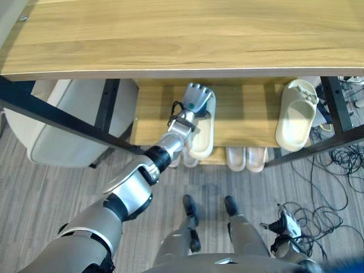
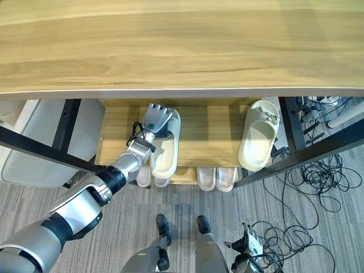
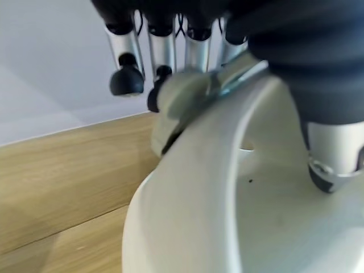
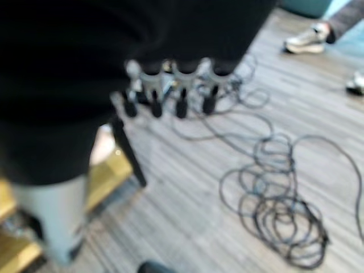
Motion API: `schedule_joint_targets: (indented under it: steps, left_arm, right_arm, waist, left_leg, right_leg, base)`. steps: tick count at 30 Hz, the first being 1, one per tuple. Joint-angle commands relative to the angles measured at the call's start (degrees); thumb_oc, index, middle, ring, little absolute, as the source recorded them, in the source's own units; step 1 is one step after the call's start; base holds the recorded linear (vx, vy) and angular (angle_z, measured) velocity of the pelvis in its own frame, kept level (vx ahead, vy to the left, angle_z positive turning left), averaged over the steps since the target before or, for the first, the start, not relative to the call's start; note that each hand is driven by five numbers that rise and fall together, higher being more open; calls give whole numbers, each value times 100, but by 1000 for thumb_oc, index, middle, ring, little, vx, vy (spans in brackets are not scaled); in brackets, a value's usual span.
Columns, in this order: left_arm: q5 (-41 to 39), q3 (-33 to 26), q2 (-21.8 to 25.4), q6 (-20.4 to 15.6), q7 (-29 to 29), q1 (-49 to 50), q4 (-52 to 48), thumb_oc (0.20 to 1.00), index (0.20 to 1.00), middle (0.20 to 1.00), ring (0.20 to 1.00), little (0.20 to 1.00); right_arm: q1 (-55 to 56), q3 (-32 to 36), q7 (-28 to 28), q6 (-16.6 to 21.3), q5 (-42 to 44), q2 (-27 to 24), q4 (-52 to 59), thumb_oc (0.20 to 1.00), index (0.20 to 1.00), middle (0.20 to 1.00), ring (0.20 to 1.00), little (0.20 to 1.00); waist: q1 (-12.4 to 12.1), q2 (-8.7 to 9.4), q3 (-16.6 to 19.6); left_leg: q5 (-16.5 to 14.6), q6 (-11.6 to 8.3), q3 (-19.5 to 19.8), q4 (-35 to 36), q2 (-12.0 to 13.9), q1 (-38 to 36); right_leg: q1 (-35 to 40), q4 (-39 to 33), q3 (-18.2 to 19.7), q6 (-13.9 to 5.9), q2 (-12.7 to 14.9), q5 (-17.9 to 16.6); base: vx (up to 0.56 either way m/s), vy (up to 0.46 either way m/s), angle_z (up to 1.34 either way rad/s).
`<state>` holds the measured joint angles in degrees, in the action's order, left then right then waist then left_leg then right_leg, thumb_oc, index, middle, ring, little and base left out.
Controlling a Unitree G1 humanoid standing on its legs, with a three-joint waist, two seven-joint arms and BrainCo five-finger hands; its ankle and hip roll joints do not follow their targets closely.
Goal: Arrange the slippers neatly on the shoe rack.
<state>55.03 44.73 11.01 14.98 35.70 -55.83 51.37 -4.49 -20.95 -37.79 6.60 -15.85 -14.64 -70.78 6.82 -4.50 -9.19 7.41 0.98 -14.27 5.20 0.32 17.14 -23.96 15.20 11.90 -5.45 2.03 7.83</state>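
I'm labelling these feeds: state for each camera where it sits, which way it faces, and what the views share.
Left eye view: head camera, facing down past the wooden top board at the shoe rack's wooden shelf; left arm shows.
Right eye view: same head, slightly offset; the lone cream foam slipper lies to the right.
Left wrist view: on the left wrist, looking along the left hand gripping the cream slipper.
Right wrist view: on the right wrist, facing grey plank floor past the right hand.
Shared: eye and left wrist views show the gripped slipper.
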Motion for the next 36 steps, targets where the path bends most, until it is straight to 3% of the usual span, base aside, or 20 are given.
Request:
schedule_joint_targets:
  steps: [1, 13, 36]
  left_arm:
    - [-196, -235, -290, 33, 31, -486, 769, 200, 200, 200, 200, 200]
    - [-311, -262, -645, -13, 152, -1214, 775, 200, 200, 200, 200, 200]
    - [-52, -54, -1311, -212, 245, -1713, 644, 200, 200, 200, 200, 200]
  right_arm:
    - [-153, -77, -80, -12, 161, -239, 5, 1000, 1000, 1000, 1000, 1000]
    - [-252, -79, -100, -40, 204, -330, -197, 1000, 1000, 1000, 1000, 1000]
    - [-410, -88, -48, -50, 243, -488, -377, 1000, 1000, 1000, 1000, 1000]
  waist:
    - [166, -26, -250]
    - [318, -201, -311]
    - [531, -457, -290]
  left_leg:
    - [-855, -276, 79, -20, -15, -450]
    - [-848, -302, -46, -20, 34, -332]
    - [-917, -306, -163, -20, 3, -337]
  right_leg:
    - [363, -1058, 54, -300, 297, -688]
    - [46, -943, 260, -284, 196, -695]
    - [-140, -807, 402, -271, 143, -647]
  base:
    - [-18, -40, -15]
    - [18, -32, -7]
    - [14, -6, -4]
